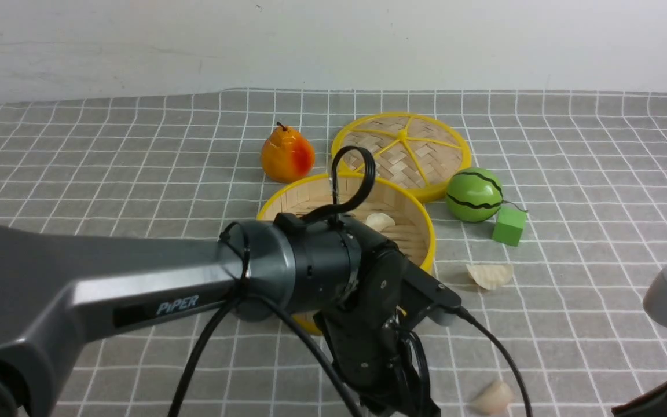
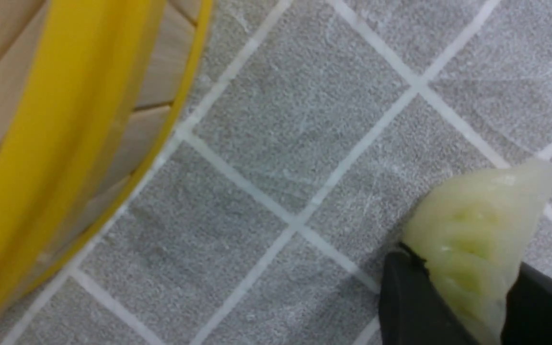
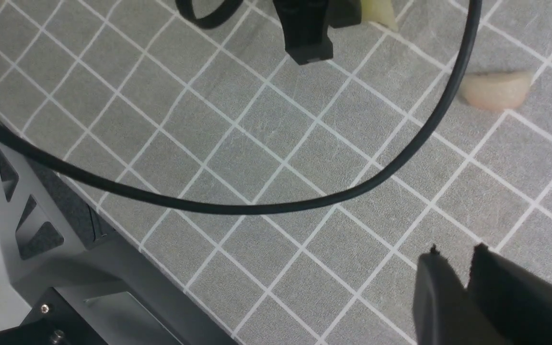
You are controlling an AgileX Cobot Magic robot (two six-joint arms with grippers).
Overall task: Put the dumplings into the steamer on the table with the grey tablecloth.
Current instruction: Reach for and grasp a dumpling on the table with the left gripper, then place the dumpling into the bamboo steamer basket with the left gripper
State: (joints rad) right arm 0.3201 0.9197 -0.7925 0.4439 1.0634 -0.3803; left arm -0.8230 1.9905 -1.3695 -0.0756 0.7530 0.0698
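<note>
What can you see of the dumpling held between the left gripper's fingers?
The dumpling is a small crescent, pale greenish white, glossy and slightly translucent like soft plastic, with pressed pleats along one face. The left gripper is shut on it: its black fingers press on opposite flanks, and the pointed end sticks out past them. It is over the grey checked cloth, just outside the steamer and its yellow rim. Whether it touches the cloth cannot be told.
</note>
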